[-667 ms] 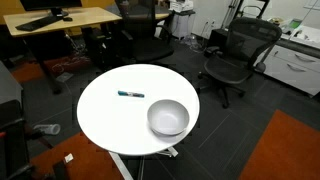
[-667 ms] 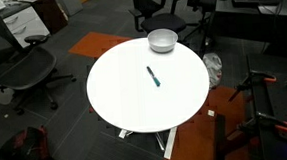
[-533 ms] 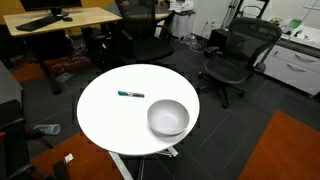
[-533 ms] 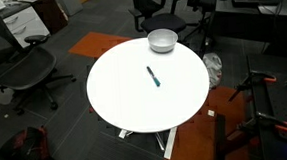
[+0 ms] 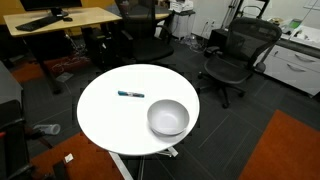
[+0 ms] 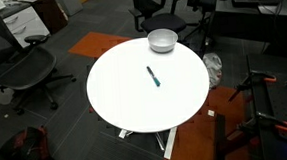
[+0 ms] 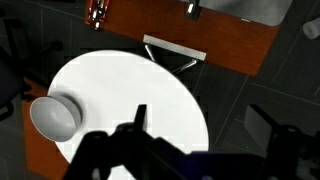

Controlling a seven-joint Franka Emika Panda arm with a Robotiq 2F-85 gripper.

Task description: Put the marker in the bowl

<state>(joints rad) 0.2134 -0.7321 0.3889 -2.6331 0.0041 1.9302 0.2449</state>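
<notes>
Only both exterior views show the marker (image 5: 130, 95) (image 6: 154, 77) (apart from the bowl (image 5: 166, 126)); wrist view shows the released gripper (image 7: 205, 135).

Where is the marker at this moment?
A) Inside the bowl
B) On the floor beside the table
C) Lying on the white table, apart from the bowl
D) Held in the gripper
C: in both exterior views the marker lies flat on the round white table, with bare tabletop between it and the bowl.
</notes>
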